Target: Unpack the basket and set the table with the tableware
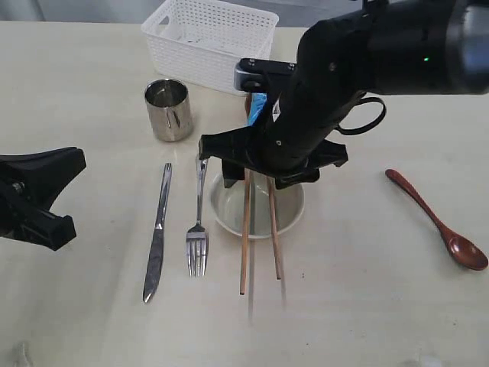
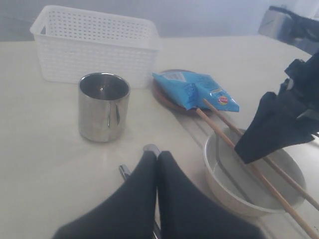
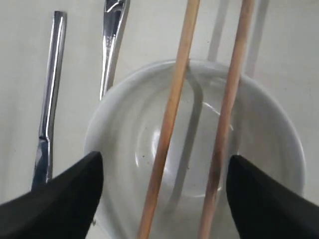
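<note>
- The right gripper (image 3: 164, 186) hovers over the bowl, its black fingers (image 3: 65, 194) spread wide and gripping nothing.
- The bowl (image 1: 229, 208), round, smooth and cream-glazed, sits about mid-table (image 1: 367, 306). Two slim brown wooden chopsticks (image 1: 244, 245) lie across its rim, their ends reaching toward the near edge.
- Just beside the bowl lies a shiny steel fork (image 1: 197, 245), then a flat steel knife (image 1: 157, 245), roughly parallel.
- A polished cylindrical steel mug (image 1: 168, 109) stands upright between the cutlery and the white lattice-walled plastic basket (image 1: 210, 38) at the far edge.
- A glossy red-brown wooden spoon (image 1: 435, 222) lies toward the right edge, well apart.
- A crinkly blue snack packet (image 2: 194, 89) rests on a brown round plate (image 2: 163, 98) near the basket.
- The left gripper (image 2: 157, 157) hangs near the left edge, fingers pressed together, empty.
</note>
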### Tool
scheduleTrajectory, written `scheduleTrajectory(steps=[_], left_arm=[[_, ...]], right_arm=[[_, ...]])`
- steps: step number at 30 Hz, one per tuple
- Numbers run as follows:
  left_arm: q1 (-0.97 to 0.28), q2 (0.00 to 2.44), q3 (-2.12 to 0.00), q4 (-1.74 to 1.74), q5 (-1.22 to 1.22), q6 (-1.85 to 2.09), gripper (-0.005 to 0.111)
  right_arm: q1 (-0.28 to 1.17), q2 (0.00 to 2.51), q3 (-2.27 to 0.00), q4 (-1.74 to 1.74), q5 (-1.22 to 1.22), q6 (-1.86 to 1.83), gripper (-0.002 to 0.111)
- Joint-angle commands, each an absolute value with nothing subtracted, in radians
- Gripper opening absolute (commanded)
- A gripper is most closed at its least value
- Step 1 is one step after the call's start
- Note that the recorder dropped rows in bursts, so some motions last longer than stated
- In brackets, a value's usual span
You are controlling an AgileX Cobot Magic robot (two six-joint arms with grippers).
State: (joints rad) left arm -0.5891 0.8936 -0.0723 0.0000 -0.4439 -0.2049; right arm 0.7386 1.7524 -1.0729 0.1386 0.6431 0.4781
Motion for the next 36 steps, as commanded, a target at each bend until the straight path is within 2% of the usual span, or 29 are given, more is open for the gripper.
scheduleTrajectory(steps=[1, 6, 13, 15, 36], left_arm=[[-0.591, 0.889, -0.065, 0.000, -0.445, -0.208, 0.000], [-0.591, 0.889, -0.065, 0.000, -0.445, -0.205, 0.000], [-0.591, 0.889, -0.065, 0.000, -0.445, -0.205, 0.000], [-0.591, 0.889, -0.065, 0.000, -0.445, -0.205, 0.000], [-0.591, 0.889, -0.065, 0.000, -0.445, -0.207, 0.000]], right_arm=[[0.739, 1.808, -1.099, 0.129, 0.654, 0.477, 0.066], [0.739, 1.842, -1.103, 0.129, 0.654, 0.494, 0.060], [0.739, 1.845, -1.103, 0.129, 0.649, 0.565, 0.030], [0.739, 1.845, -1.103, 0.132, 0.648, 0.580, 0.027], [0.739, 1.845, -1.103, 0.132, 0.636, 0.712, 0.027]])
